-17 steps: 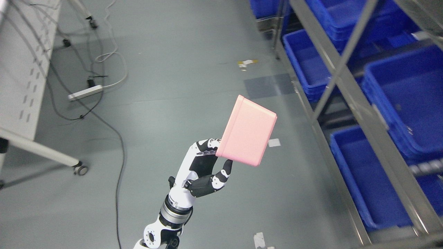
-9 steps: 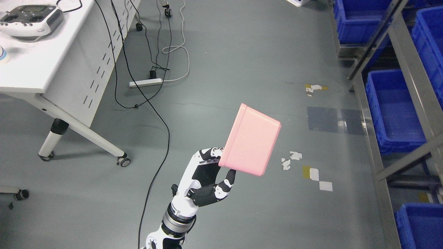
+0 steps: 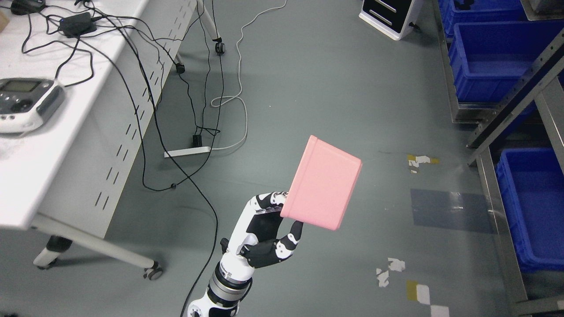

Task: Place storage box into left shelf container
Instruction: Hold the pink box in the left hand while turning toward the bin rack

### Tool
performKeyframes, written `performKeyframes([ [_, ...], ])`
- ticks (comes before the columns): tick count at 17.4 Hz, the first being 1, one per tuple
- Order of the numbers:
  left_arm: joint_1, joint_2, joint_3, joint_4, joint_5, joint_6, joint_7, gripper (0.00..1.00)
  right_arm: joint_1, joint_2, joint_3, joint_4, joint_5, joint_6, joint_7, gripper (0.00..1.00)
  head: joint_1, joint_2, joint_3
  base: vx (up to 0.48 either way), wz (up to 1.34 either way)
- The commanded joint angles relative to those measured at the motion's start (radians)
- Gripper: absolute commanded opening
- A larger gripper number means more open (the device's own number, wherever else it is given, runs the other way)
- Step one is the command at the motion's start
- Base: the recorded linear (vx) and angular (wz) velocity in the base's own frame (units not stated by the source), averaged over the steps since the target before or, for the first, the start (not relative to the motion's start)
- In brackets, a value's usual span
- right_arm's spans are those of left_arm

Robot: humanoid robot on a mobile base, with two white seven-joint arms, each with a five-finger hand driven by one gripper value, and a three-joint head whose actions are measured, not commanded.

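A pink storage box [image 3: 324, 182] is held up in the air over the grey floor, tilted, with its bottom face toward the camera. My left hand [image 3: 275, 222] comes up from the bottom edge left of the middle and is shut on the box's lower left edge. A metal shelf rack [image 3: 511, 119] with blue containers [image 3: 535, 204] stands along the right edge. The right arm is out of view.
A white table [image 3: 53, 145] on castors stands at the left with a controller [image 3: 24, 103] and cables on it. A power strip [image 3: 188, 152] and cords lie on the floor. Tape scraps [image 3: 390, 269] mark the floor at lower right. A white unit [image 3: 387, 15] stands at top.
The whole picture has shifted as the camera turned left: the shelf slid to the right edge and the table came in at left. The hand keeps hold of the pink box in the same pose.
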Motion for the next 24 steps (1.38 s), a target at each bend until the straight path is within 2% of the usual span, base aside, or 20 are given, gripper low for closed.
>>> performKeyframes([
  [1, 0.01, 0.017, -0.018, -0.011, 0.001, -0.001, -0.001, 0.01, 0.009, -0.017, -0.005, -0.017, 0.002, -0.001, -0.001, 1.0, 0.0, 0.0, 0.0, 0.545, -0.1],
  [14, 0.013, 0.017, -0.058, -0.009, 0.001, -0.001, -0.003, 0.01, 0.009, -0.017, -0.005, -0.017, 0.002, -0.001, -0.001, 1.0, 0.0, 0.0, 0.0, 0.549, -0.26],
  [24, 0.122, 0.017, -0.098, -0.003, 0.001, -0.001, -0.059, 0.02, 0.009, -0.017, -0.005, -0.017, 0.002, -0.001, -0.001, 1.0, 0.0, 0.0, 0.0, 0.364, -1.08],
])
